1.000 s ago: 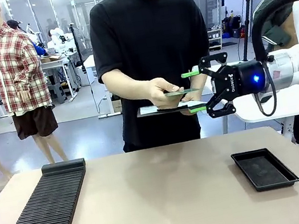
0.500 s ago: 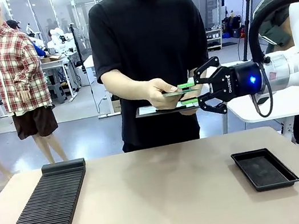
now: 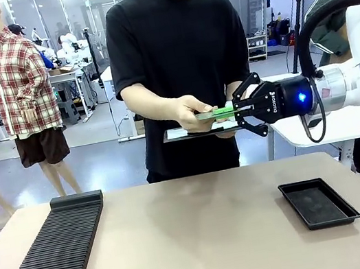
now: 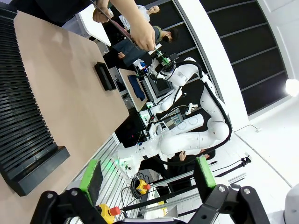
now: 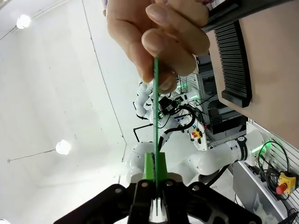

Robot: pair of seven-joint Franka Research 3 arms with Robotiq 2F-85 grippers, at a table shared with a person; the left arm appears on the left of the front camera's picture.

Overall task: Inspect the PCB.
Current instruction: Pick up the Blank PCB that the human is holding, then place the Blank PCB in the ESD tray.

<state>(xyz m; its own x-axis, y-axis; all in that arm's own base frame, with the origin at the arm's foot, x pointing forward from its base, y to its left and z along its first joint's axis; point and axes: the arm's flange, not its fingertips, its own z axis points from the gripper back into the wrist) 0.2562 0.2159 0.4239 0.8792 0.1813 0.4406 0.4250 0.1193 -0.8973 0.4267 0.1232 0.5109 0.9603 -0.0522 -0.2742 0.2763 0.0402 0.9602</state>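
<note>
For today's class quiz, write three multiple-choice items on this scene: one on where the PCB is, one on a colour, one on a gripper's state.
1. Where is the PCB?
A. in the black tray
B. in the air, between the person's hand and the right gripper
C. on the slotted rack

2. What colour are the left gripper pads?
A. green
B. red
C. blue

3. How is the right gripper?
A. wide open
B. shut on nothing
C. shut on the PCB

Key: 1 B, the hand and the gripper each hold one end in mid-air. 2 A, both pads show green in the left wrist view. 3 C, the right wrist view shows the board's edge pinched between its pads.
</note>
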